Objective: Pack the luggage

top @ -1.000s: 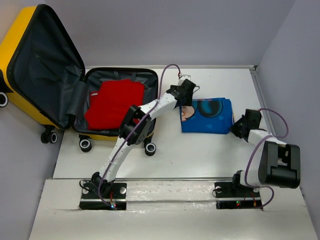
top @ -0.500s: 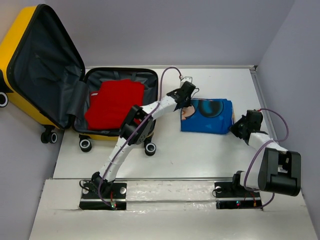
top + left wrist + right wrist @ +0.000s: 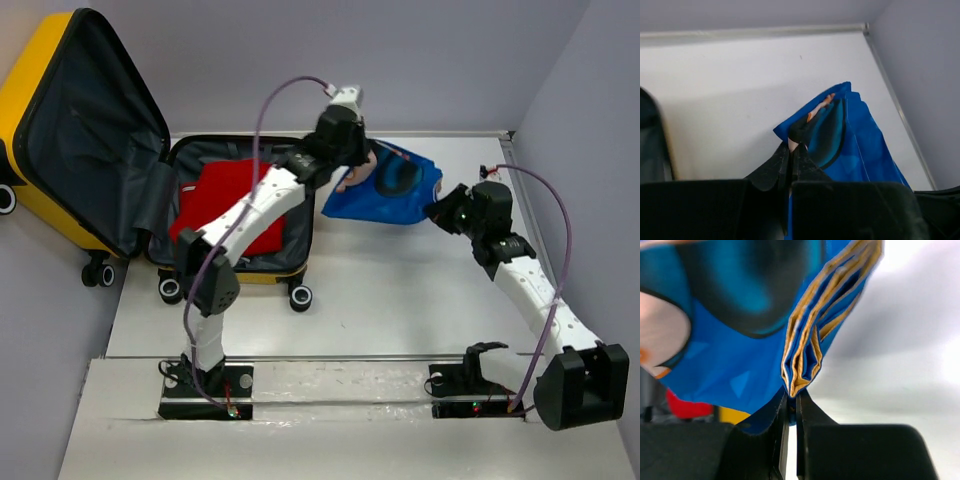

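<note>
I am looking at the luggage (image 3: pixel 95 120), which is lying open at the far left corner of the worktop (image 3: pixel 400 300). Its yellow lid is standing up and leaning out past the left edge, showing its dark grey lining. The base is lying flat on the worktop with its black wheels (image 3: pixel 172 290) pointing toward the near edge. A folded red cloth (image 3: pixel 215 195) is sitting inside the base, and the left arm is crossing above it.

Just to the right of the luggage, near the far edge, a blue printed garment (image 3: pixel 395 195) is hanging between the two arms. The left end effector (image 3: pixel 352 168) is pinching the garment's left edge, and in its wrist view I am seeing the fingers pressed together on the cloth with no gap. The right end effector (image 3: pixel 440 212) is gripping the opposite edge. Its wrist view is showing the fingers clamped on a bunch of folded layers with yellow edging. From that view the garment is looking lifted off the worktop, with the red cloth and a bit of yellow shell showing below it.
</note>
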